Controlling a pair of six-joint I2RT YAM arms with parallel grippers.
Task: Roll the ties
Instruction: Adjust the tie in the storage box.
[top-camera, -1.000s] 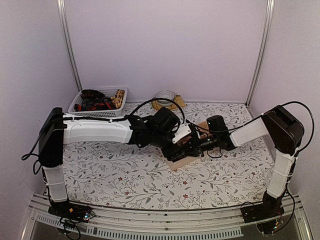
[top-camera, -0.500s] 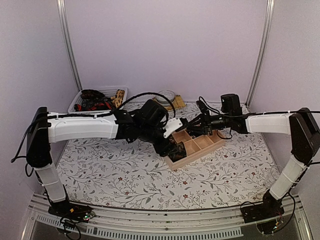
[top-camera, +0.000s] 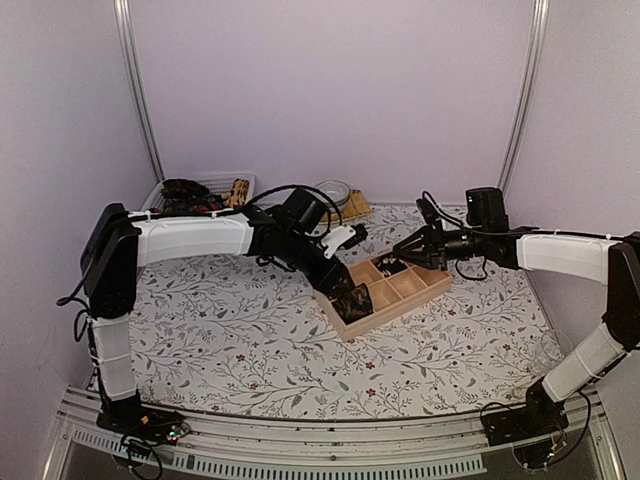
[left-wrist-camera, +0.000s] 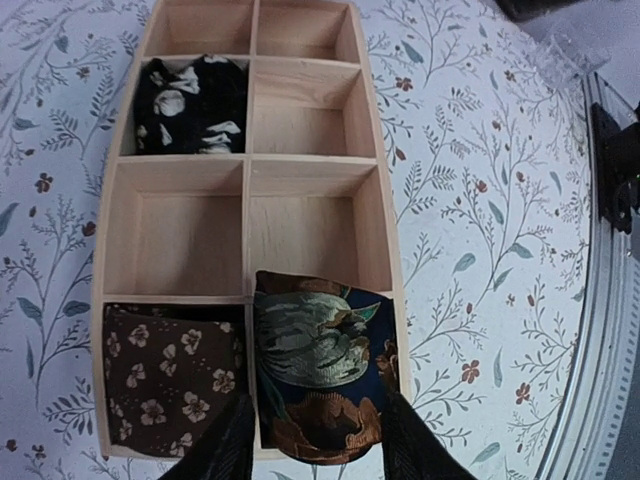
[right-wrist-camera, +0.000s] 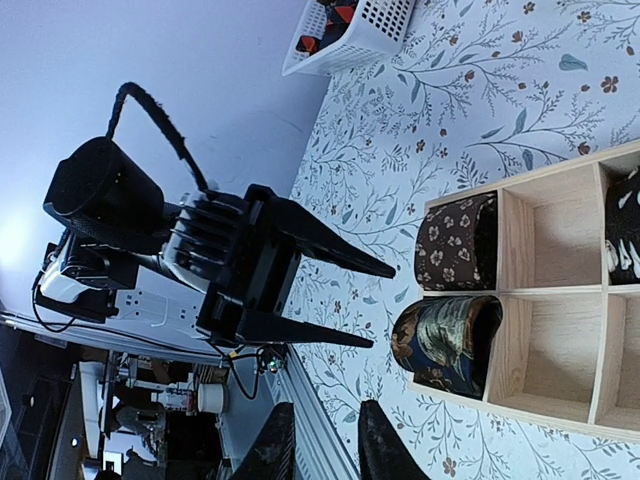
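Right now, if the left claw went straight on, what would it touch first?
Probably the rolled green-and-gold tie in a corner compartment of the wooden box; the open left gripper frames it.

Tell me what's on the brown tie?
The brown tie has small cream flowers; clearest in left wrist view.

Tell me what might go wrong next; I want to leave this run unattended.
The navy, green and gold patterned rolled tie sits proud of its compartment in the wooden divided box, so it may uncoil or tip out. The open left gripper hangs over that roll; it could snag the fabric when pulling away.
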